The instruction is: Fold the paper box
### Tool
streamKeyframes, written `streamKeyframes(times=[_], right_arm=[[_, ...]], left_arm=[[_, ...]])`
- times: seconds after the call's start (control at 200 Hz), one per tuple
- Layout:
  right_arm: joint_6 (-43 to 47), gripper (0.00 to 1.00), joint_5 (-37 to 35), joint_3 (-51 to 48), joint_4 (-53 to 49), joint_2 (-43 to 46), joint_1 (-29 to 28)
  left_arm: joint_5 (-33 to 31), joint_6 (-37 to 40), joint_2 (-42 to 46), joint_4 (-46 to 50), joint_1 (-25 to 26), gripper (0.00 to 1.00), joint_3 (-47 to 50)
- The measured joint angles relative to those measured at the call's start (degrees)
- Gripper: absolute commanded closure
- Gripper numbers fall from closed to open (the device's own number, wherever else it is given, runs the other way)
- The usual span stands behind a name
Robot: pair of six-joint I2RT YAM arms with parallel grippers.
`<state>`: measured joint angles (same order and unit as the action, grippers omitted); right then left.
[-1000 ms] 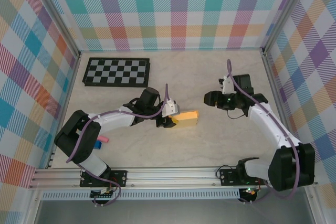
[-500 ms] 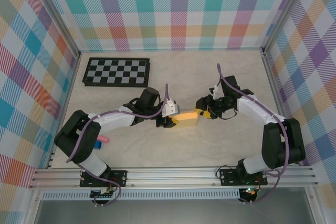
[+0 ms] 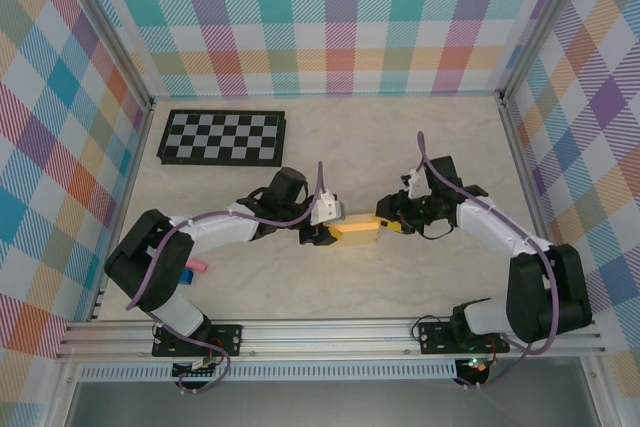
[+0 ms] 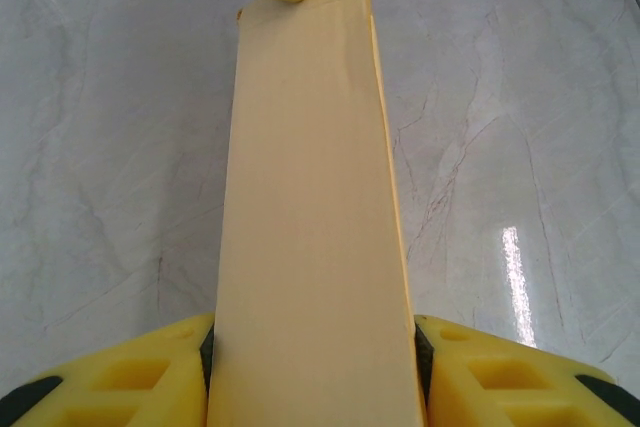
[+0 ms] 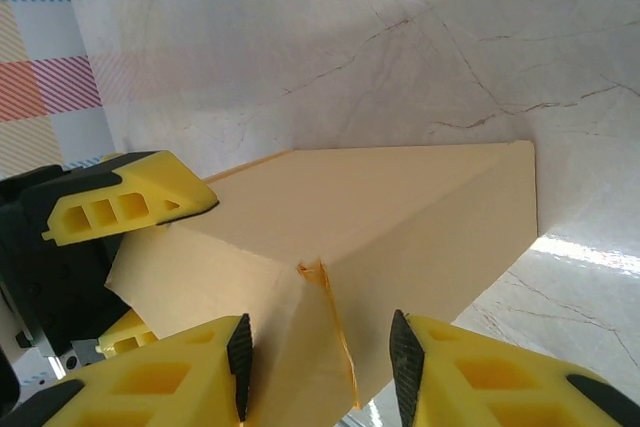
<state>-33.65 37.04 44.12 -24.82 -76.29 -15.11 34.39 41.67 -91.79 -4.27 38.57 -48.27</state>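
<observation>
Two claws: at opposite ends of the paper box, middle of the bench.
Left claw: clamped on the box's left end.
Right claw: straddling the right end; grip unclear.

the paper box is thin yellow-orange card, matt and smooth, with a soft crease near one edge; the table looks like pale stone with grey veins, smooth and shiny, with a bright streak of light on it; the fingers of the left gripper look like yellow plastic, smooth and dull, with thin black strips inside; the rail at the near edge is ribbed grey metal
</observation>
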Motion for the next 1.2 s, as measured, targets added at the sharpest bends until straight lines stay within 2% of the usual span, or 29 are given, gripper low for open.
streamKeyframes(times=[0.1, 0.22, 0.335, 0.58, 0.72, 0.815, 0.89, 1.045, 1.2], right_arm=[[0.0, 0.59, -0.24, -2.56, 3.34, 1.51, 0.0], [-0.04, 0.67, -0.04, -5.99, 8.31, 2.45, 0.0], [-0.55, 0.68, 0.09, -8.24, 12.92, 3.19, 0.02], [-1.66, 0.67, -1.9, -11.58, 19.04, 5.25, -0.22], [-2.05, 0.66, -3.08, -12.63, 21.16, 5.92, -0.33], [-2.16, 0.66, -3.61, -12.94, 22.18, 5.9, -0.37], [-2.16, 0.66, -3.63, -13.18, 22.73, 5.9, -0.37], [-2.19, 0.65, -3.61, -13.7, 23.87, 5.92, -0.37], [-2.16, 0.65, -3.58, -13.81, 24.02, 5.92, -0.37]], left_arm=[[0.11, 0.0, -0.28, 0.39, 0.04, 0.54, -0.35], [0.22, -0.02, -0.44, 0.9, 0.04, 0.54, -0.66], [0.0, -0.09, -0.5, 0.98, 0.04, 0.51, -0.76], [-0.17, -1.99, -0.61, 2.62, 0.04, 0.26, -1.01], [1.2, -4.94, 2.95, 4.66, -0.13, 0.22, -1.18], [2.19, -9.73, 9.16, 4.37, -0.98, 0.21, -1.18], [1.31, -14.97, 15.15, 2.75, -2.51, 0.14, -1.05], [-6.14, -27.93, 25.57, -2.19, -3.96, 0.11, 2.08], [-15.04, -36.87, 25.44, -2.97, -1.36, 0.11, 8.52]])
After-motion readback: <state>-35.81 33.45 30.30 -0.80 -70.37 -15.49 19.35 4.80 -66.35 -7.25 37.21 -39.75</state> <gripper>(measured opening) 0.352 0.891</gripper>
